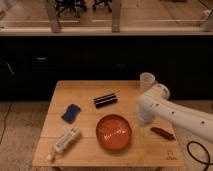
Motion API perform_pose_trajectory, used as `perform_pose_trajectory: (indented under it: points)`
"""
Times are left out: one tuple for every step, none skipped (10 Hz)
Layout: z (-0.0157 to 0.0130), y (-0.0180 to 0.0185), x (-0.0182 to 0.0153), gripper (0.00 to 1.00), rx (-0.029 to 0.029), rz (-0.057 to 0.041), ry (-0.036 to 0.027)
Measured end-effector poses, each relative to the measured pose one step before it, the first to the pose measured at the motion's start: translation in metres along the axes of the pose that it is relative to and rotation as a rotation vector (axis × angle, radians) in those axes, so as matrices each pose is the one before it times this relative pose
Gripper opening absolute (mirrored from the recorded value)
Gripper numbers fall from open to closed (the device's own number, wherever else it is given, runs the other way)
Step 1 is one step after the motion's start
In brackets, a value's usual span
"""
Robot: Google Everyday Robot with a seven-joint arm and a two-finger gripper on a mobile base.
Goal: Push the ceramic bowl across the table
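Over the table [85, 92], beside the ceramic bowl [114, 133], the arm [170, 112] mostly hides the gripper [143, 128]; cannot tell its state.

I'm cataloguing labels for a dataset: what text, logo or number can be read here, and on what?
No text is legible.
Dark logo at the table corner: too blurred.
White marks inside the ceramic bowl: unreadable.
The gripper, beside the bowl's right rim: no marking visible.
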Motion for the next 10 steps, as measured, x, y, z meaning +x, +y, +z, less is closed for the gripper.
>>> perform_pose_trajectory:
  points:
    - [0.00251, -0.00111, -0.00416, 0.61, -0.00088, -0.00295, -0.00155]
    - [0.00303, -0.00016, -0.00224, 0.5, -0.00009, 0.00138, -0.00019]
    - [0.00268, 0.00047, -0.00096, 0.41, -0.00054, 0.00469, -0.00148]
    - [0.00323, -0.00037, -0.00138, 0.3, 0.00054, 0.00141, 0.00097]
    - [0.00175, -0.00103, -0.0028, 0.2, -0.00078, -0.00251, 0.00045]
    - [0.00317, -0.0001, -0.00258, 0.09, -0.00347, 0.00174, -0.0016]
    - [0.00306, -0.00018, 0.00029, 0.04, -0.00385, 0.00193, -0.00065]
    - [0.00342, 0.00078, 0.00021, 0.02, -0.00457, 0.00235, 0.00155]
    - [0.00435, 0.00127, -0.00026, 0.02, -0.00702, 0.00315, 0.0026]
    - [0.00242, 0.00099, -0.00121, 0.02, -0.00402, -0.0027, 0.00179]
